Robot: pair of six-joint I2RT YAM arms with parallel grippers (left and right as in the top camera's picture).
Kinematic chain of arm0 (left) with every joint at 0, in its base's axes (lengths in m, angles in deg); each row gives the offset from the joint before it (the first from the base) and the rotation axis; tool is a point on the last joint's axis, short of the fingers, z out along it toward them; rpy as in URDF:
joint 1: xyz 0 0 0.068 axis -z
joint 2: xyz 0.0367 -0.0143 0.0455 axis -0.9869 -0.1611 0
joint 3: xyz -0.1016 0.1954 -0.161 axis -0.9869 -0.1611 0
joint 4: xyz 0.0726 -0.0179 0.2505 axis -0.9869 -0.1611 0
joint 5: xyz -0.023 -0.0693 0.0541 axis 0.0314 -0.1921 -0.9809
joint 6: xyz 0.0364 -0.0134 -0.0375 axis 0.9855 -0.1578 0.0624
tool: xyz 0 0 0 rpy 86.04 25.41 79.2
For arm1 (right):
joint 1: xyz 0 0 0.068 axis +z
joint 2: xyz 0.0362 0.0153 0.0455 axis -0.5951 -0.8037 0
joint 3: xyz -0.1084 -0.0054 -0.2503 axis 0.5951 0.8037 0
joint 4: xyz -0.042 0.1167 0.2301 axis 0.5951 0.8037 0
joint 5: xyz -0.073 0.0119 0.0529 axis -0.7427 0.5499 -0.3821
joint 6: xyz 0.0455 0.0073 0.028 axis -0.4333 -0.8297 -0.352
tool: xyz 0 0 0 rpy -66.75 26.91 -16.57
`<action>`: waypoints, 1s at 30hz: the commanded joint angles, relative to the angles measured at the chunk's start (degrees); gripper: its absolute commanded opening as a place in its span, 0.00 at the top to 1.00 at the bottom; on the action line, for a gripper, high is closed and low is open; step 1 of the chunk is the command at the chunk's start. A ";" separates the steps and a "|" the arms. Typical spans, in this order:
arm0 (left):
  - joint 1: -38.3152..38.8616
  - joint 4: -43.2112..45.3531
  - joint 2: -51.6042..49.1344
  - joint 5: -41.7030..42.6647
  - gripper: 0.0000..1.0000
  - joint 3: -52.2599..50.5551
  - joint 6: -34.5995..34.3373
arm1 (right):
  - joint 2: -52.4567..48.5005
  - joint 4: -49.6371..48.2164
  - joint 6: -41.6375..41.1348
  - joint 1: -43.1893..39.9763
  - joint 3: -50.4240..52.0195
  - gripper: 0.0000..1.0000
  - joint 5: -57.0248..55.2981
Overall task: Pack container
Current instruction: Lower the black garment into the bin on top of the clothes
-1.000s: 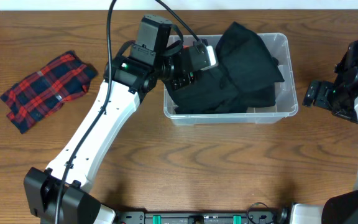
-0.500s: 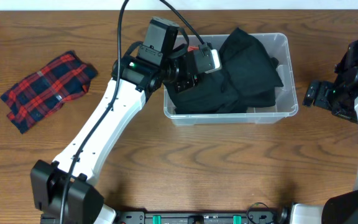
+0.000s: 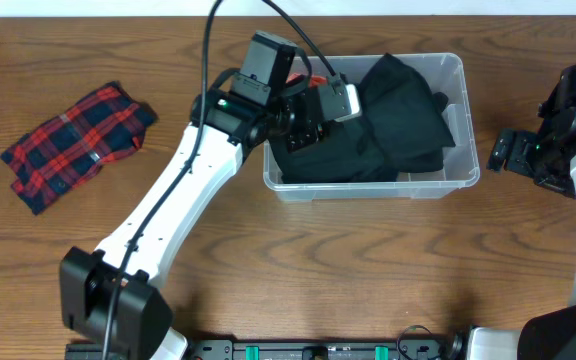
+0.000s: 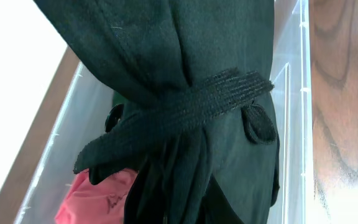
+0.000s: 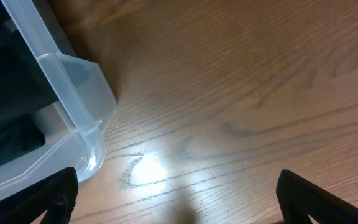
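Shift over the last second: left gripper (image 3: pixel 313 125) has slid right, further over the container (image 3: pixel 368 188), and the black garment (image 3: pixel 398 110) has sunk lower inside. Packing of this item looks nearly done, with release the likely next step. Its fingers are buried in cloth, gripping the garment. Container sits centre-far on the wood-grain table (image 3: pixel 368 270): clear rigid plastic, rounded corners, rimmed lip. Garment is matte, soft and bunched, with a ribbed band (image 4: pixel 179 112) across it and pink fabric (image 4: pixel 98 199) beneath. Right gripper (image 5: pixel 179 208) idles just right of the tub, fingers spread, empty. Plaid cloth (image 3: pixel 73 140), red and blue, lies crumpled well to the left, unpacked.
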 commanded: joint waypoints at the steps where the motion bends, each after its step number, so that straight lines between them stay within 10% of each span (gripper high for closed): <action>1: 0.57 0.42 -1.22 2.14 0.94 1.97 0.33 | 0.57 -0.13 -0.61 0.17 -0.55 0.01 -0.76; 18: 0.92 2.86 -2.01 -3.21 0.36 1.99 0.26 | 0.57 -0.13 -0.61 0.17 -0.55 0.01 -0.76; 30: 0.94 16.85 -1.42 -16.09 0.36 1.99 -15.19 | 0.57 -0.13 -0.61 0.17 -0.55 0.01 -0.76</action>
